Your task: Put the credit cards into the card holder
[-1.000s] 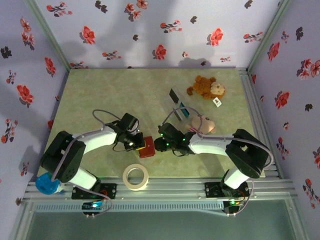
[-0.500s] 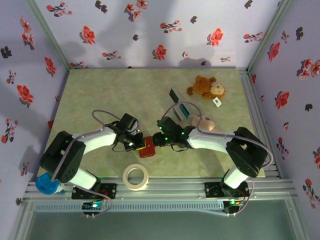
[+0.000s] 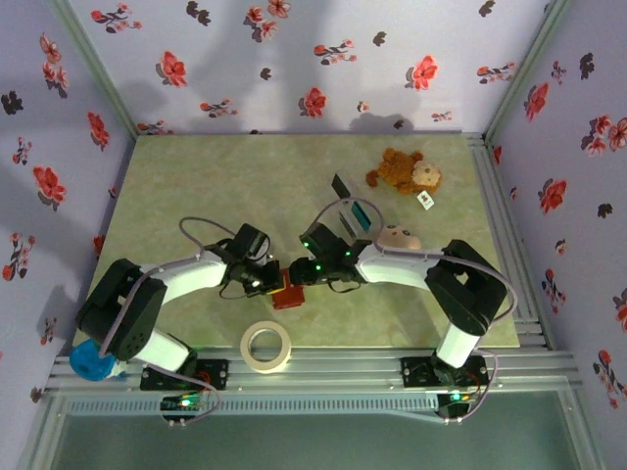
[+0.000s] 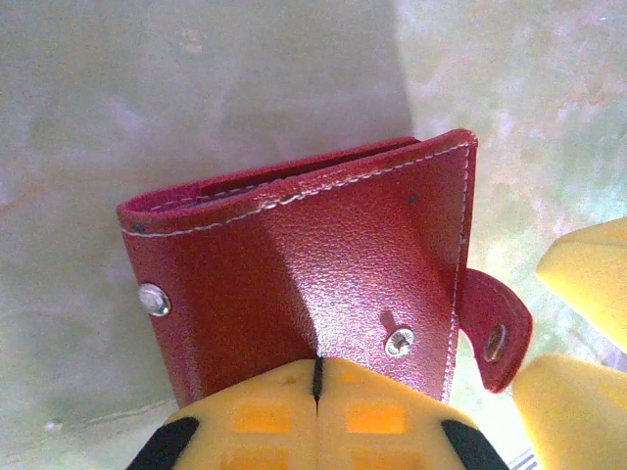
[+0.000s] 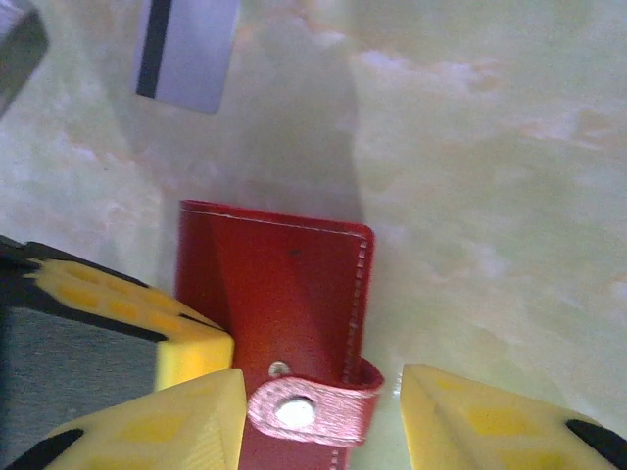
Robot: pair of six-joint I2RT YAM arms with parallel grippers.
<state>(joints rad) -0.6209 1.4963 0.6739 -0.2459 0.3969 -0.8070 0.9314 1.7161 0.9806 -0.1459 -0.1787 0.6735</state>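
Overhead, you see the card holder point(image 3: 288, 297) lying toward the near edge of the table point(image 3: 196, 186). On the left wrist camera, your left gripper point(image 4: 318, 397) is pinched fully closed on the red cover, which buckles softly. On the right wrist camera, your right gripper point(image 5: 318, 406) stands parted astride the snap tab point(image 5: 299, 411). The leather should be light and floppy, so grip near the snap. A credit card point(image 5: 186, 49) lies beyond.
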